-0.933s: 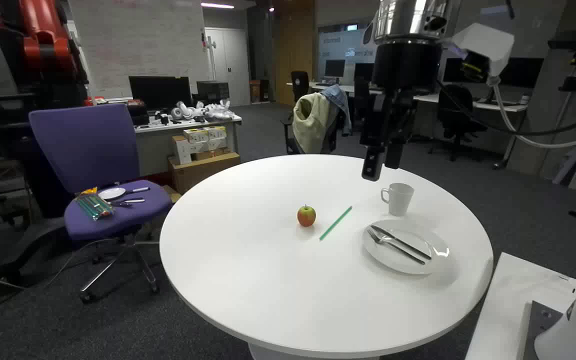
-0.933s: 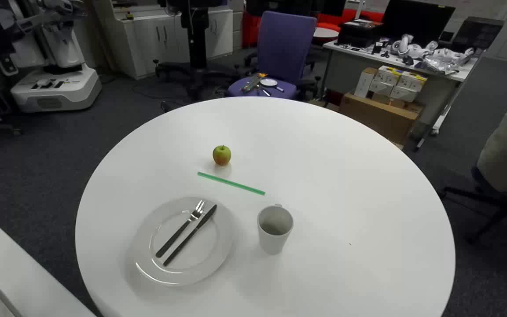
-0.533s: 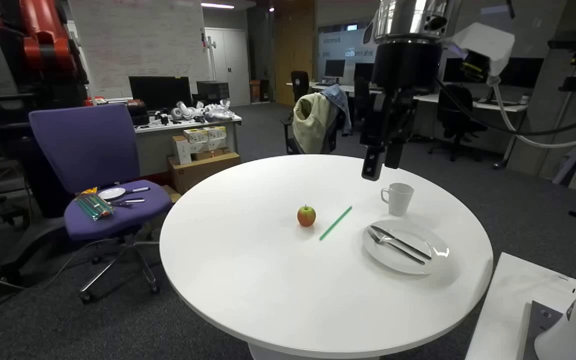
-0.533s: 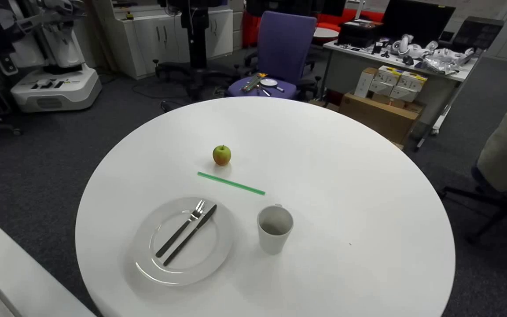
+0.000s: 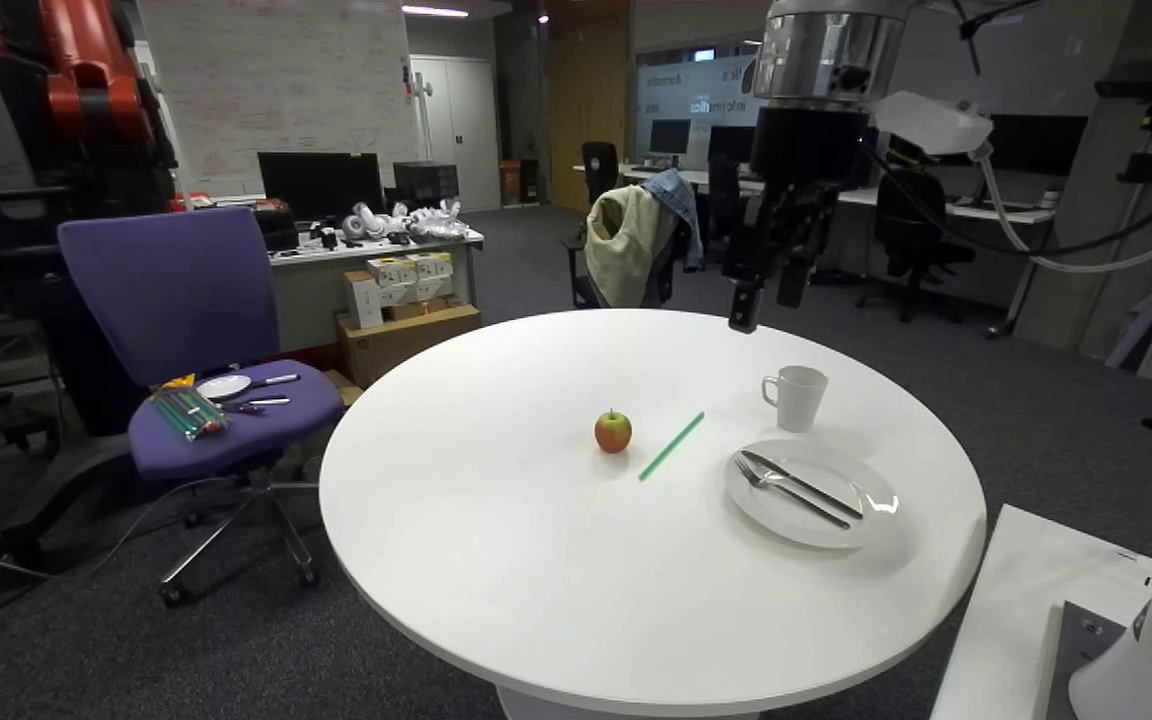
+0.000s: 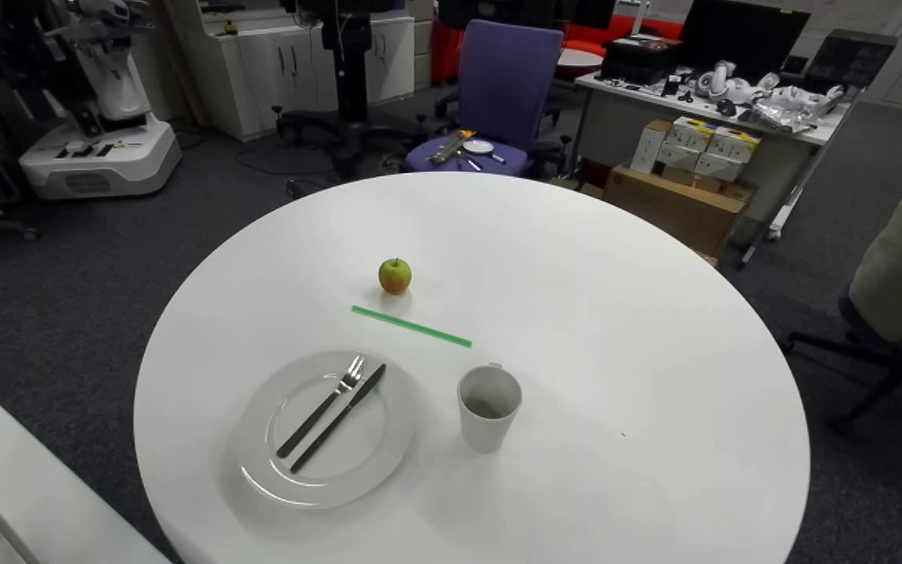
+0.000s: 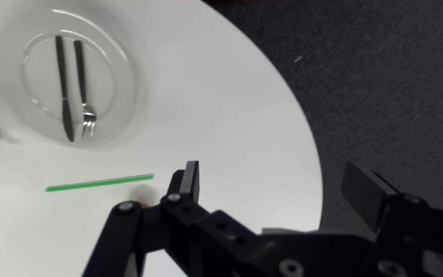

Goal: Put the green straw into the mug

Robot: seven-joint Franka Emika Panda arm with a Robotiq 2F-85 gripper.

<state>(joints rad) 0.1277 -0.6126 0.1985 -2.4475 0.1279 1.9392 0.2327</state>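
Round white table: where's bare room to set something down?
Broad patches: the table between the apple and the edge nearest the purple chair; in an exterior view, right of the mug, save a tiny dark speck. Crowded: between the plate, mug and green straw, which lies close to the apple.

the green straw (image 5: 672, 446) lies between apple (image 5: 613, 433) and mug (image 5: 800, 400).

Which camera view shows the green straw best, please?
The wrist view: there the green straw appears largest, with both ends visible and nothing covering it. Both exterior views also show it whole, lying between the apple and the mug, but smaller.
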